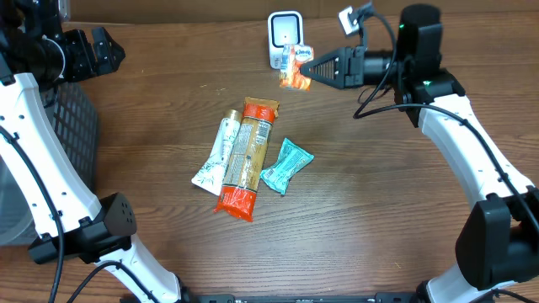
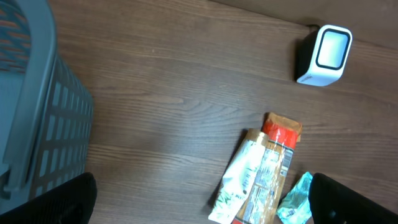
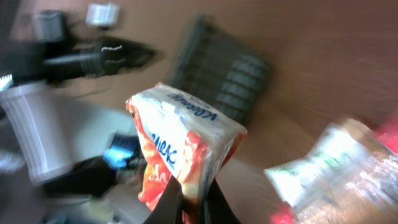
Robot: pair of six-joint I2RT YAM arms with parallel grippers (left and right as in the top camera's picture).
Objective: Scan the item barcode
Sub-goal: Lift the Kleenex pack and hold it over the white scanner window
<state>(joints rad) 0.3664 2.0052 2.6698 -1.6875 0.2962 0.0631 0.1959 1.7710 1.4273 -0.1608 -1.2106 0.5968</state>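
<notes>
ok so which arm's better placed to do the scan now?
Right arm. Its jaws are shut on the orange-and-white packet, held close beside the scanner. The left arm's jaws stand open and empty by the basket, far from the scanner.

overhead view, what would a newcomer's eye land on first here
First the right hand, shut on an orange and white snack packet held up against the white scanner at the far side of the table. Next, the three packs lying together mid-table: a long brown bar overlapping a white pouch, with a teal packet beside them.
</notes>
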